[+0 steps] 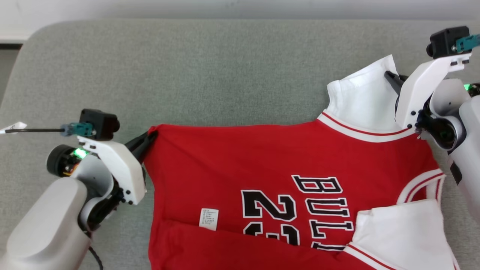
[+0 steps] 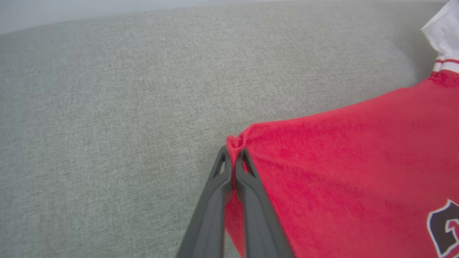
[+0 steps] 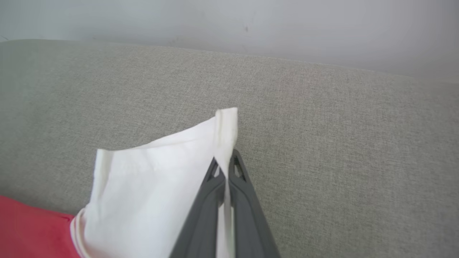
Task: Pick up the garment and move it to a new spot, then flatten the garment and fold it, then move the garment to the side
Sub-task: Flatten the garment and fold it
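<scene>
The garment (image 1: 240, 161) is a red basketball jersey with white sleeves and black lettering, spread across the grey cushion. My left gripper (image 1: 149, 138) is shut on the jersey's red hem corner at its left end; the left wrist view has that corner (image 2: 238, 141) bunched between the two dark fingers (image 2: 211, 200) of my left gripper (image 2: 233, 152). My right gripper (image 1: 390, 78) is shut on the edge of the upper white sleeve (image 1: 362, 95). In the right wrist view the sleeve's hem (image 3: 226, 132) stands up between the tips of my right gripper (image 3: 225, 163).
The grey fabric cushion (image 1: 210, 71) runs wide to the left and behind the jersey. A pale wall (image 3: 251, 21) rises behind it. A second white sleeve (image 1: 397, 232) lies folded over the jersey's lower right. A white care label (image 1: 208, 219) shows on the red fabric.
</scene>
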Robot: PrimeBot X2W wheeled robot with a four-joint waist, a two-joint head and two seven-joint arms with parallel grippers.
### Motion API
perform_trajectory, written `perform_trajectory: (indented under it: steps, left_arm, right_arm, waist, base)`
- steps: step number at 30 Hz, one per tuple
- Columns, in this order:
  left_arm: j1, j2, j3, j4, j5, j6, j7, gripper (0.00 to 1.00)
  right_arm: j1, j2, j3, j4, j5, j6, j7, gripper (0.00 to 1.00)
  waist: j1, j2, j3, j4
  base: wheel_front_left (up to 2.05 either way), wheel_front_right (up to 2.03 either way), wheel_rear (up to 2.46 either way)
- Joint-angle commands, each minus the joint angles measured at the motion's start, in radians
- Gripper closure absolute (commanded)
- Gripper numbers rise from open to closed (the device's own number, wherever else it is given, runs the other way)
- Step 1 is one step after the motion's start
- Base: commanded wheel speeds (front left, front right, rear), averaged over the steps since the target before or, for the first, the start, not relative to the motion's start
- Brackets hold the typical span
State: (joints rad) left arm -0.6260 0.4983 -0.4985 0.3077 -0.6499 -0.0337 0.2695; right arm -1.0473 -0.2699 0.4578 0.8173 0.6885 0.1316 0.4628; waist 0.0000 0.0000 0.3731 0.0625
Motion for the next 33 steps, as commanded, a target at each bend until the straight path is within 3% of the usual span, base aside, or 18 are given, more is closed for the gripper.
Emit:
perform_trajectory:
  steps: [1, 8, 16, 25, 33]
  left_arm:
    - [0.017, 0.014, 0.01, 0.012, -0.015, 0.004, -0.008, 1.0]
    - [0.028, 0.025, 0.019, 0.06, -0.085, -0.033, 0.051, 1.0]
    - [-0.001, 0.07, -0.042, 0.095, -0.191, -0.087, 0.269, 1.0]
    - [0.032, 0.121, -0.083, 0.1, -0.333, -0.096, 0.445, 1.0]
    - [0.079, 0.174, -0.125, 0.062, -0.395, -0.097, 0.553, 1.0]
  right_arm:
    - [0.021, -0.005, 0.008, 0.011, 0.019, -0.002, -0.025, 1.0]
    - [0.078, -0.011, 0.063, -0.025, 0.114, -0.002, -0.049, 1.0]
    - [0.164, -0.078, 0.136, -0.137, 0.23, -0.002, -0.025, 1.0]
    - [0.265, -0.162, 0.205, -0.24, 0.313, -0.002, 0.047, 1.0]
    - [0.355, -0.227, 0.253, -0.333, 0.353, -0.002, 0.157, 1.0]
  waist:
    - [0.0, 0.0, -0.036, -0.011]
    - [0.0, 0.0, -0.108, -0.041]
    - [0.0, 0.0, -0.191, -0.075]
    - [0.0, 0.0, -0.269, -0.115]
    - [0.0, 0.0, -0.294, -0.135]
  base:
    - [0.0, 0.0, 0.0]
    - [0.0, 0.0, 0.0]
    - [0.0, 0.0, 0.0]
    - [0.0, 0.0, 0.0]
    - [0.0, 0.0, 0.0]
